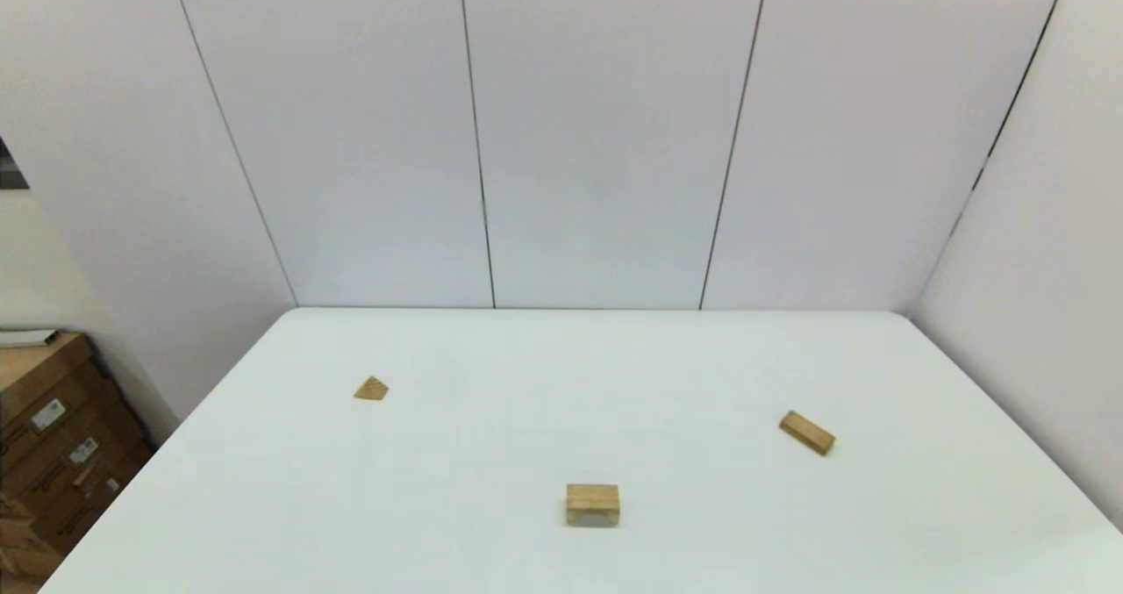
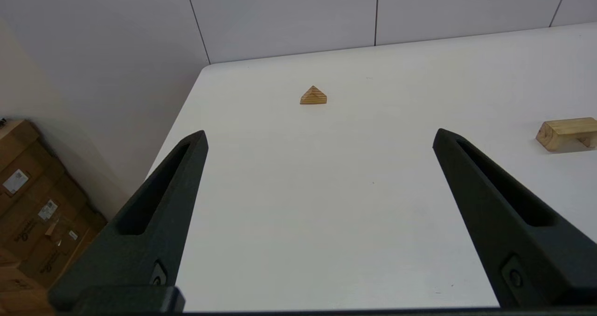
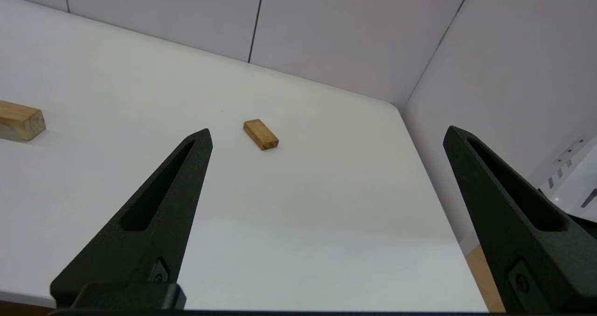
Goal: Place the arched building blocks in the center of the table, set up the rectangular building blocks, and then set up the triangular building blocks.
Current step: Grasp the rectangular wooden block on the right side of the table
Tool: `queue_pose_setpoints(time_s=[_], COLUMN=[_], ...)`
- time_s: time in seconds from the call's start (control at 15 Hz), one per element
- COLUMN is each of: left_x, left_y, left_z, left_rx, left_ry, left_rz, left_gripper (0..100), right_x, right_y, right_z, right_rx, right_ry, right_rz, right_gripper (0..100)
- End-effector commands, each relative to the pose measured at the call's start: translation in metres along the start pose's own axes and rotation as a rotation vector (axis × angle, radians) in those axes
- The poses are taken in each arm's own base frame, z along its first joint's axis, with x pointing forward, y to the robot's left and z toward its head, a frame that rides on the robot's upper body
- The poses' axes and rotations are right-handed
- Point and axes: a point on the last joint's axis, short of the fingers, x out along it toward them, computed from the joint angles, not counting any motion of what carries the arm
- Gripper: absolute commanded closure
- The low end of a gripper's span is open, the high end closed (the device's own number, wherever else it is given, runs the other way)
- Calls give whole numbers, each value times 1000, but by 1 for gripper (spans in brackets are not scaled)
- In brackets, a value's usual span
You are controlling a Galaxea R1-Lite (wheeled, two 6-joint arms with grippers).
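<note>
Three blocks lie apart: arched block [image 1: 592, 504] near-centre, rectangular bar [image 1: 807, 432] right, triangular wedge [image 1: 371, 389] far left. I hold left hand [image 2: 319, 138] and right hand [image 3: 326, 136] wide open, empty. Risk, I judge: wedge slipping sideways when pinched. White desk [image 1: 561, 366], grey panel walls.

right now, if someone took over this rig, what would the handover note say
Left gripper: jaws open, empty, parked off the near left table edge.
Right gripper: jaws open, empty, parked off the near right edge.
Light-wood arched block: standing on its legs, near the front middle of the white table.
Flat light-wood rectangular bar: lying flat on the right side.
Small striped-grain triangular wedge: on the left, farther back.
Done: nothing stacked or gripped.
Left: centre the arch, then set up the bar, then the wedge.
</note>
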Motion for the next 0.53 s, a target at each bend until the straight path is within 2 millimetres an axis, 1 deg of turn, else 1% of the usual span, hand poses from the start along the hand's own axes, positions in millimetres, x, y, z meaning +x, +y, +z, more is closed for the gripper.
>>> queue_pose_setpoints(time_s=[0.07, 0.53], left_x=[0, 0], left_y=[0, 0], left_z=[0, 0], left_rx=[1, 1], left_ry=[1, 1], left_rz=[0, 0], left_gripper=[0, 0], right_x=[0, 0], right_y=[0, 0], right_z=[0, 0], right_rx=[-1, -1], right_ry=[0, 0], right_rz=[1, 1], right_gripper=[0, 0])
